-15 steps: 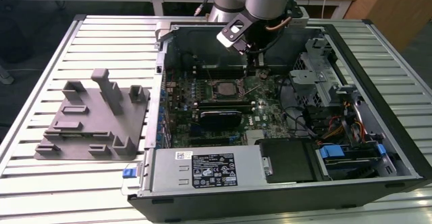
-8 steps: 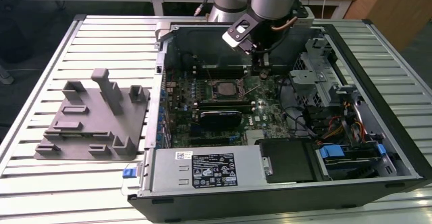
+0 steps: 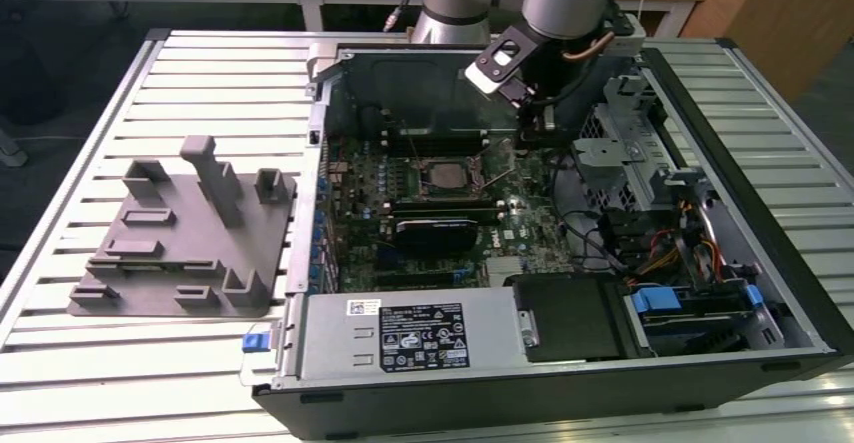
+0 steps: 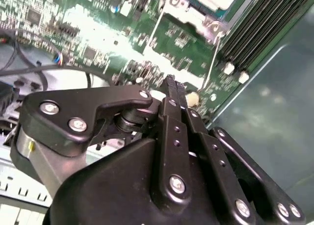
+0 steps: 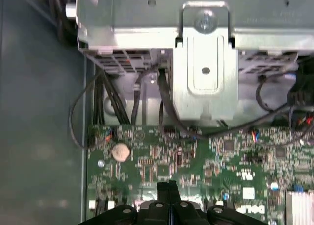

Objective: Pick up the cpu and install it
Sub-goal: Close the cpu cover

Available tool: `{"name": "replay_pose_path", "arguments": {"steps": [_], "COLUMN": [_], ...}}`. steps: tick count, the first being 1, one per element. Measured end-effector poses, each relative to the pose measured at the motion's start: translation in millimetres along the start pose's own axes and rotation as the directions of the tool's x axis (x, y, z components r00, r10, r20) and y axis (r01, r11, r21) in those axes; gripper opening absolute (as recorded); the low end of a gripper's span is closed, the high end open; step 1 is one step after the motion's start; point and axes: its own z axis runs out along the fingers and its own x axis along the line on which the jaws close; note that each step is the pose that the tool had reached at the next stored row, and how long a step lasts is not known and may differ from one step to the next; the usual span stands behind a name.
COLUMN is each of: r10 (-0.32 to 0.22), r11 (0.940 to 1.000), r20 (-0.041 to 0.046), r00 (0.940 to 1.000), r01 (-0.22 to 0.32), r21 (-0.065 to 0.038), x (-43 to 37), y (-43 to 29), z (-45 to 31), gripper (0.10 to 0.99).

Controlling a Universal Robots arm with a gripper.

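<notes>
On the exterior view's left a grey fixture block [image 3: 180, 238] sits on the slatted bench [image 3: 80, 83], well apart from the work. Beside it lies the open computer case [image 3: 561, 403]. It holds a green circuit board [image 3: 527, 228] and a power supply box [image 3: 400, 338], then a metal drive cage [image 3: 627, 153] and bundled cables [image 3: 601, 233] toward the exterior view's right. At the middle of the board the black socket [image 3: 422, 175] holds the cpu [image 3: 446, 174], lying flat with its silvery top up. The tool [image 3: 531, 128] hangs to the right of the socket, near the case's back wall. Its fingers [image 4: 171, 95] are pressed together with nothing between them. With the chip apparently seated, I judge that the work now is standing clear. Doing that well means keeping the closed fingers off the thin socket lever [image 4: 212, 58], the board and the loose cables.
</notes>
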Motion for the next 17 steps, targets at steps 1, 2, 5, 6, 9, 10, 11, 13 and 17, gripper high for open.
{"name": "replay_pose_path", "arguments": {"steps": [1,2,5,6,9,10,11,13,17], "r10": [0.000,0.000,0.000,0.000,0.000,0.000,0.000,0.000,0.000], "r11": [1.0000,1.0000,1.0000,1.0000,1.0000,1.0000,1.0000,1.0000,1.0000], "r20": [0.0000,-0.0001,-0.0001,0.0001,-0.0001,0.0000,0.0000,-0.0002,0.0002], "r00": [1.0000,1.0000,1.0000,1.0000,1.0000,1.0000,1.0000,1.0000,1.0000], "r01": [0.000,0.000,0.000,0.000,0.000,0.000,0.000,0.000,0.000], "r21": [0.000,0.000,0.000,0.000,0.000,0.000,0.000,0.001,0.003], "x": [0.0,0.1,0.1,0.0,-0.2,-0.3,-0.4,-0.5,-0.7], "y": [2.8,4.8,6.9,7.2,7.2,7.2,7.2,7.1,7.0], "z": [0.1,0.2,1.3,2.5,7.9,9.7,11.5,15.0,17.9], "gripper": [0.106,0.106,0.106,0.106,0.106,0.106,0.106,0.106,0.106]}}
